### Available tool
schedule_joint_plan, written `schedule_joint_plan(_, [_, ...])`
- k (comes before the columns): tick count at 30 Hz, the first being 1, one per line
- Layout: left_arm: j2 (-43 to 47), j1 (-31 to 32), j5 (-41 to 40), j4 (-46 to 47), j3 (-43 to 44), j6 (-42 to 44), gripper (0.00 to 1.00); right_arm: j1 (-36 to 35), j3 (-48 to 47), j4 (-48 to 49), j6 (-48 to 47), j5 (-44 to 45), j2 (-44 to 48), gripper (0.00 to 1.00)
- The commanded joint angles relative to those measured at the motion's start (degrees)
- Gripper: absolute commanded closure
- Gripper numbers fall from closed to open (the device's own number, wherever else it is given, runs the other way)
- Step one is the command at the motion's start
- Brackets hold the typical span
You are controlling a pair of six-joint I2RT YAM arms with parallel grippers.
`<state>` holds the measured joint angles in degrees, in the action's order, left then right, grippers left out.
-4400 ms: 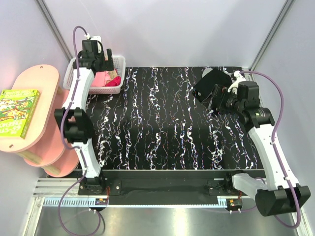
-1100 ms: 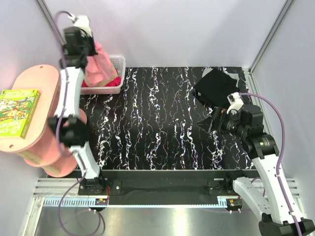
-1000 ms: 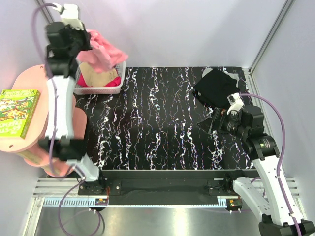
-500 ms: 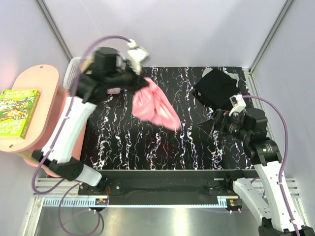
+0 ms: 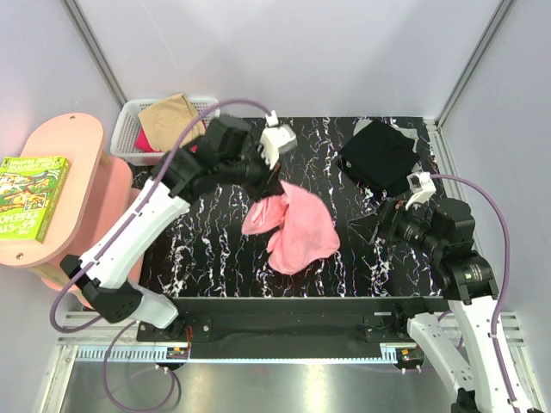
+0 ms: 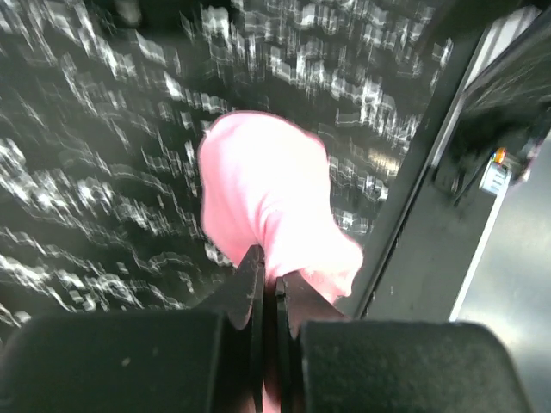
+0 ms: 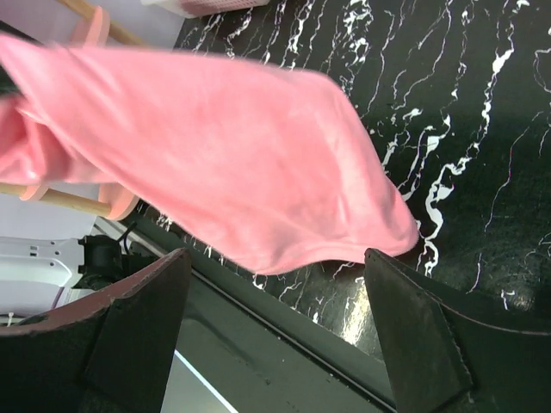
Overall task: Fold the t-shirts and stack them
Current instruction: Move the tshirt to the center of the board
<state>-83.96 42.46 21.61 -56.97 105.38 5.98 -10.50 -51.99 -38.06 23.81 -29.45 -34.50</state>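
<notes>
To lay the salmon t-shirt flat, we should lower it slowly and draw it away from the black t-shirt so it spreads. Our left gripper is clamped on its top edge, and our right gripper is wide open and empty. The salmon shirt hangs left of the black t-shirt, its long axis slanting from the pinch down toward us.

My overhead view is bright, evenly lit and sharp, with soft shadows; the metal strip at the near edge glares palely. The left wrist view is badly motion-smeared: the marbled table streaks, and the salmon pink shirt looks overexposed, I think. The right wrist view is crisper.
</notes>
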Motion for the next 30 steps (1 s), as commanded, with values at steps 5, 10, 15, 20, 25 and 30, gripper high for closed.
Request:
schedule_joint_plan(5, [4.1,-4.5,-1.7,9.1,-21.9,-2.1,1.00,-0.6,2.6,-0.8,-1.3,-3.2,-1.1,0.12])
schedule_joint_plan(10, [0.5,-8.3,-1.0,11.4,-22.9,-3.1,1.00,-0.7,3.6,-0.3,0.4,-8.3,-4.4,0.12])
schedule_joint_plan(15, [-7.1,-18.1,0.2,13.8,-23.1,-3.6,0.91,-4.0,5.3,2.6,1.7,-10.3,-7.2,0.05])
schedule_joint_plan(20, [-14.1,-25.5,-0.2,15.5,-22.8,-4.4,0.74,-16.7,4.2,4.5,1.9,0.2,-17.9,0.06])
schedule_joint_plan(25, [-15.8,-26.1,-0.9,16.5,-22.9,-4.8,0.24,-39.8,-6.0,3.8,-0.6,20.2,-39.8,0.00])
schedule_joint_plan(30, [-13.2,-26.8,-0.7,16.5,-23.6,-3.9,0.04,-47.3,-15.2,0.0,-6.6,33.5,-51.2,0.00])
